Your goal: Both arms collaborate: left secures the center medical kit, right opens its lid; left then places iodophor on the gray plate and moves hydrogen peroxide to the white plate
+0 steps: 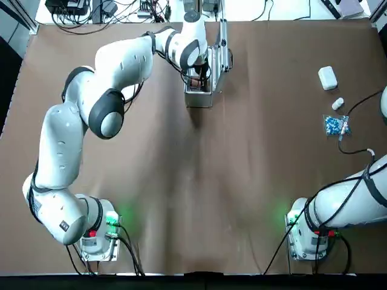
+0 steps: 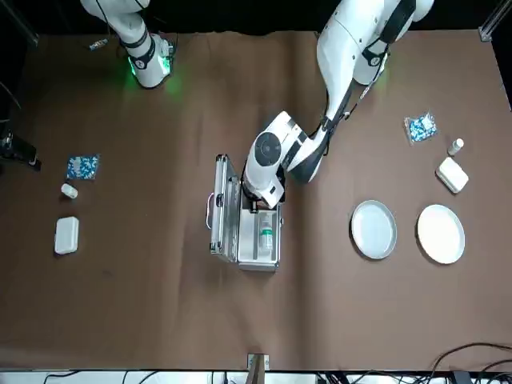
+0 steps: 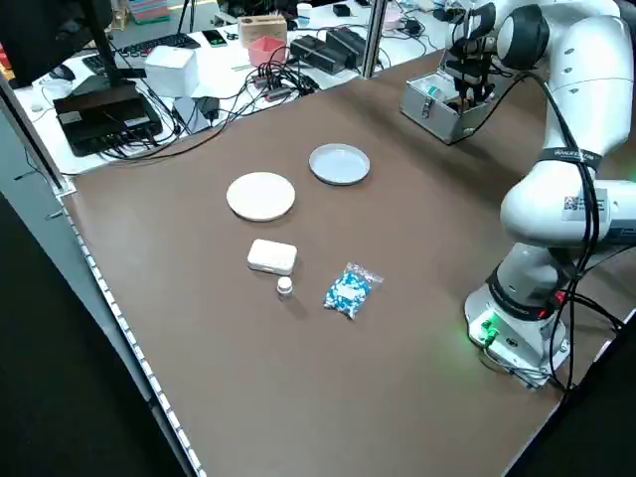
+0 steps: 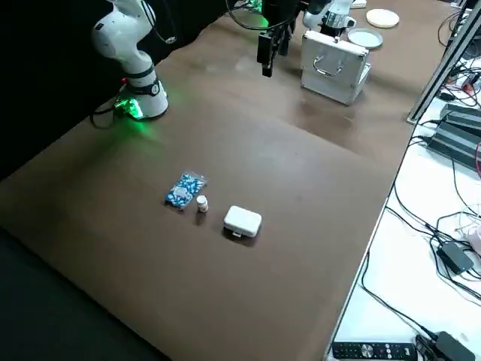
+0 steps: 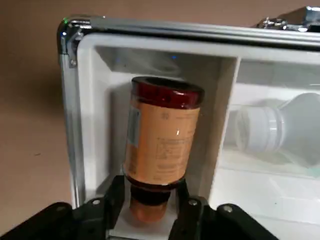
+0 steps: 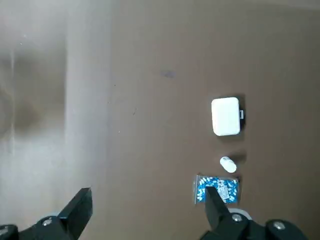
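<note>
My left arm's wrist hides the iodophor (image 5: 162, 135) from the front view; the left wrist view shows it tilted in the open medical kit (image 2: 258, 254), its neck between the left gripper (image 5: 151, 186)'s fingers, which stand apart. The hydrogen peroxide (image 5: 272, 127) lies in the next compartment, cut off there. I've angled that arm down over the kit, the lid (image 2: 224, 210) raised on the gripper's right. The gray plate (image 2: 374, 230) and white plate (image 2: 441, 234) sit well off to its left, my arm blocking both from overhead. My right gripper (image 6: 149, 197) hangs well apart from the kit, fingers wide
</note>
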{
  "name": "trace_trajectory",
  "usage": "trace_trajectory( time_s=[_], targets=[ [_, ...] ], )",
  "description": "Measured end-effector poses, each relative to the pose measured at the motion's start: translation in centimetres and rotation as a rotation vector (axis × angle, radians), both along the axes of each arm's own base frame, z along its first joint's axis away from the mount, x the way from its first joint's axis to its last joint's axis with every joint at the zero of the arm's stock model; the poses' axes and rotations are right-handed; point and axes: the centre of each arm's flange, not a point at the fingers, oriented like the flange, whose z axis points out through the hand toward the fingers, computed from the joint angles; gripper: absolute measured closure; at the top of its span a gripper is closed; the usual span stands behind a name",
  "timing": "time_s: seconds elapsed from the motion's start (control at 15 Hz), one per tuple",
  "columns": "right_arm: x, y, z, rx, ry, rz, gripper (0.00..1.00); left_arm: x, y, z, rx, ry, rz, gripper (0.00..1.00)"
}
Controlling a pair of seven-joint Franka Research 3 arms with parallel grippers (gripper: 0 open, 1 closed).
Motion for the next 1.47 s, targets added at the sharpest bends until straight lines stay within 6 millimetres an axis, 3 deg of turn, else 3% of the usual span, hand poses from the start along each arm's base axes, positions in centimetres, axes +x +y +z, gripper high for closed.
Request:
trace_trajectory(
  time_s=[0.13, 0.47, 0.67, 0.93, 1.2, 1.47],
  targets=[
    [0.0, 0.3, 0.0, 0.001, 0.001, -0.011, 0.00, 0.0, 0.0, 0.0, -0.001, -0.001, 0.000, 0.67],
    [0.3, 2.6, -0.1, 0.002, -0.002, -0.064, 0.00, 0.4, 0.1, 0.3, -0.005, -0.006, 0.005, 0.67],
    [0.3, 2.5, -0.3, 0.029, -0.002, -0.086, 0.00, 0.7, 0.0, 1.2, -0.017, -0.019, 0.008, 0.67],
    [0.3, 2.0, -0.3, 0.036, -0.005, -0.096, 0.00, 1.5, 0.1, 5.5, -0.057, -0.074, -0.019, 0.67],
    [0.3, 2.0, -0.3, 0.036, -0.005, -0.097, 0.00, 4.3, 3.1, 8.3, -0.091, -0.105, -0.004, 0.67],
    [0.4, 2.0, -0.3, 0.036, -0.008, -0.097, 0.00, 8.4, 8.4, 10.8, -0.185, -0.103, -0.009, 0.67]
  ],
)
